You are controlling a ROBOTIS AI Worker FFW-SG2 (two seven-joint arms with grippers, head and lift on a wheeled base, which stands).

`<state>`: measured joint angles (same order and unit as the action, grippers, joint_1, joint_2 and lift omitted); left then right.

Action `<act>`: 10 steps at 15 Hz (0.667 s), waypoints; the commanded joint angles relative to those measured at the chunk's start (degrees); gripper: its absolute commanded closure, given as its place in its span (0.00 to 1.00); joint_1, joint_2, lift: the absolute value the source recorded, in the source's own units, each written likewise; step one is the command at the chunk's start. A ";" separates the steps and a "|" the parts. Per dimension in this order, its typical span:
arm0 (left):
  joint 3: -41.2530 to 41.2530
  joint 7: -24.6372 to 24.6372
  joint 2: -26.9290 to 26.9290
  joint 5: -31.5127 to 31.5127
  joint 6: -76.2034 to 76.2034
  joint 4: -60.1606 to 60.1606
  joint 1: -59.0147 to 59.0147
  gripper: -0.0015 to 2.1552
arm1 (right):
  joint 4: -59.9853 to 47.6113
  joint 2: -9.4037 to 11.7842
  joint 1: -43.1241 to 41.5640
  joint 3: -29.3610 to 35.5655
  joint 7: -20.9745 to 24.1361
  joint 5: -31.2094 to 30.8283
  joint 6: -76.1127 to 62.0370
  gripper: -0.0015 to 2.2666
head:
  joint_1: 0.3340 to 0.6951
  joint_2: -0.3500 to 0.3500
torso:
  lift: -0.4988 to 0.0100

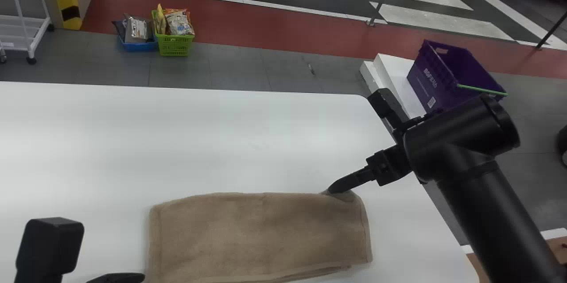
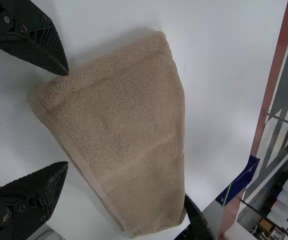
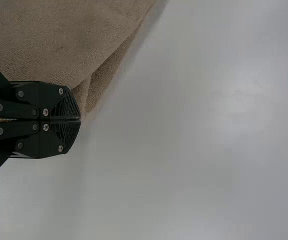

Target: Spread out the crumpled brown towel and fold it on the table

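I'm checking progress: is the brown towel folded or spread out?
Folded: the towel lies as a long rectangle, with a lower layer peeking out at its near edge and beside the right claw.

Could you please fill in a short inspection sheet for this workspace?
Surface: white table, flat, with a rounded far right corner.
Job's things: brown towel, spread in a long, layered strip; layers slightly offset along the near edge.
Clutter: blue basket and green basket, both holding packets, on the floor beyond the table.
Left gripper: jaws open, by the towel's left end.
Right gripper: jaws closed at the towel's far right corner; whether they pinch cloth, I cannot tell.
Cables: nothing seen that is clearly one.
Surroundings: purple crate beyond the table's right side; white shelf cart at far left.
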<state>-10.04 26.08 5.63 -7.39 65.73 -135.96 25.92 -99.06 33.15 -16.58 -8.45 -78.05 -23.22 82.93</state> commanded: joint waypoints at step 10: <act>-1.47 0.11 -0.35 -6.59 -7.05 1.58 0.36 0.67 | -1.40 -0.45 1.20 -1.22 -0.28 0.28 1.76 0.60 | 1.00 0.00 | 0.73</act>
<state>-11.18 26.29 5.50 -13.69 59.57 -136.44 27.38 -99.75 32.94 -15.38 -9.02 -78.05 -23.06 83.97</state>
